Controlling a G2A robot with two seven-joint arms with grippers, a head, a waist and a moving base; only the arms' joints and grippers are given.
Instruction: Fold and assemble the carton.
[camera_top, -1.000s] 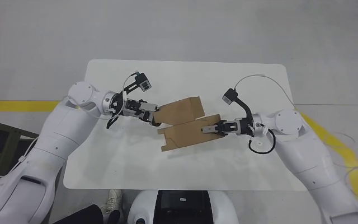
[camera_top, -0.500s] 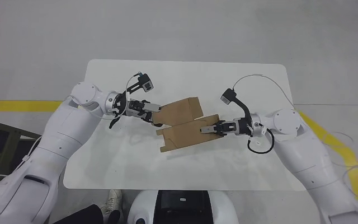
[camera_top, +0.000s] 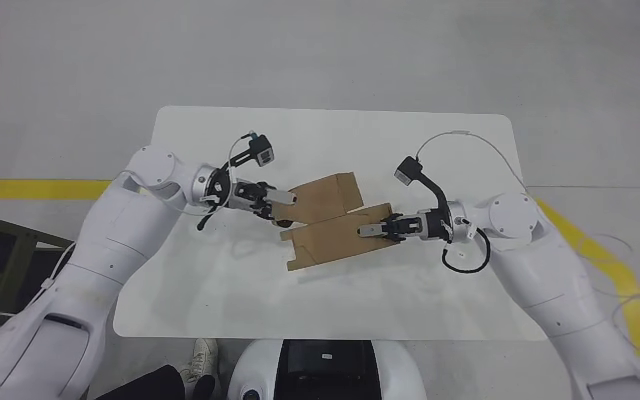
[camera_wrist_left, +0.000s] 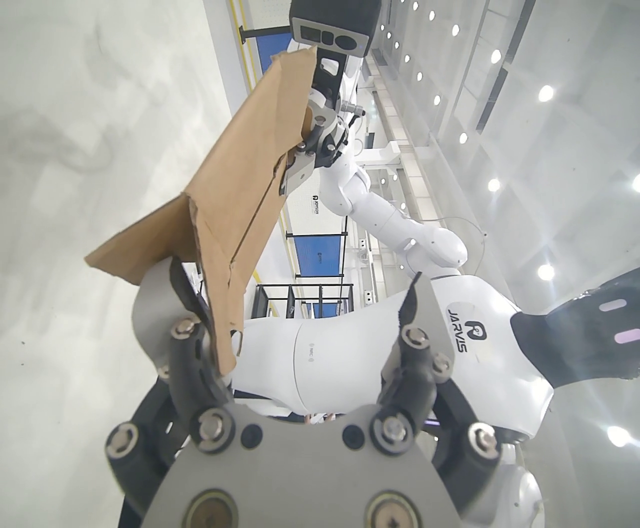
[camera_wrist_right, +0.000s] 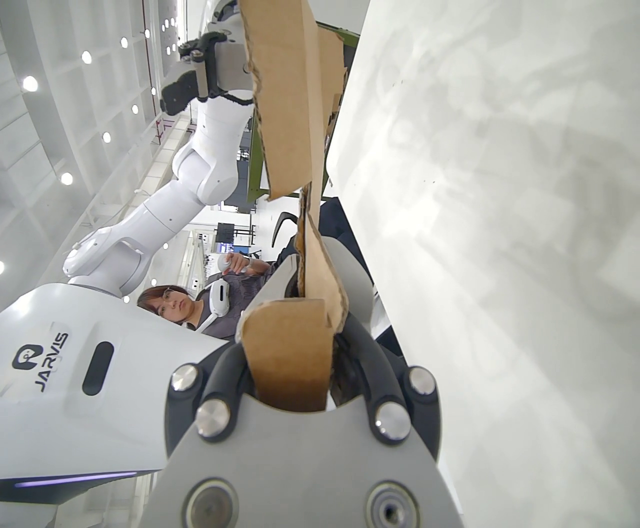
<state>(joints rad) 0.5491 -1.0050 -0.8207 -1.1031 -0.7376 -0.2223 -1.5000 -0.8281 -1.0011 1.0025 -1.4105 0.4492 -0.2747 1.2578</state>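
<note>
A flattened brown carton (camera_top: 325, 214) hangs partly unfolded over the middle of the white table (camera_top: 200, 290). My right gripper (camera_top: 372, 229) holds its right end. In the right wrist view the gripper (camera_wrist_right: 312, 295) is shut on the carton (camera_wrist_right: 290, 100), with a cardboard flap between the fingers. My left gripper (camera_top: 284, 198) sits at the carton's left edge. In the left wrist view it (camera_wrist_left: 292, 280) is open wide, and the carton (camera_wrist_left: 235, 200) leans against one finger (camera_wrist_left: 160, 300) only. The right gripper (camera_wrist_left: 300, 165) shows at the carton's far end.
The table top (camera_wrist_right: 500, 200) around the carton is bare white surface on every side. A yellow floor line (camera_top: 50, 188) runs past the table's left and right ends.
My left gripper has shifted slightly to the right, in over the carton's left edge, and a little toward the table's near side. The carton has barely moved, and the right arm has kept still.
</note>
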